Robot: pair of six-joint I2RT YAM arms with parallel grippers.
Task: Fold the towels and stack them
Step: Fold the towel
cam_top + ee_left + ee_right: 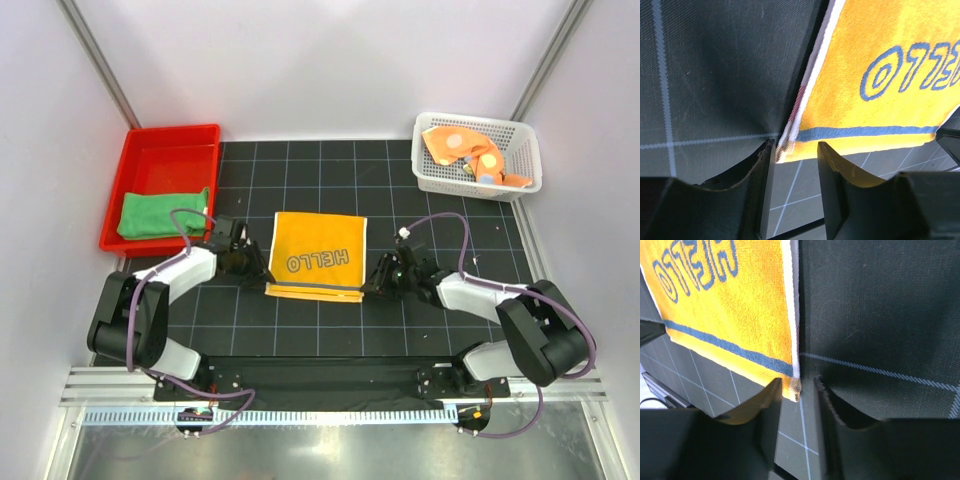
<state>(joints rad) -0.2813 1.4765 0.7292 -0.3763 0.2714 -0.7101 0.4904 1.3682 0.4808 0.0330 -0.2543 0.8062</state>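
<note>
- Well, the yellow-orange towel (315, 255) lies flat at the middle of the table, and its "HELLO" lettering reads upside down in the top view.
- It has a dark stripe along its 6 o'clock edge and a white hem on the sides; at that edge a second layer shows under the first one, so it looks folded.
- At the towel's 7 o'clock corner is the left gripper (795, 150). Its fingers stand apart, with the corner in the gap between them and not pinched.
- At the 5 o'clock corner is the right gripper (797, 385), also with its fingers loose and apart; the corner tip sits between them with a thin gap on each side.
- Seen from the table's middle, the green towel (162, 215) lies folded in the red tray (150, 150) at 10 o'clock.
- Toward 2 o'clock, the polka-dot towel (470, 155) lies crumpled in the white basket (430, 180).
- Under everything is a black mat (300, 180) with thin white grid lines.
- Pale plain walls (330, 60) close the table at 9, 12 and 3 o'clock, and a metal rail (330, 415) runs along the 6 o'clock edge.
</note>
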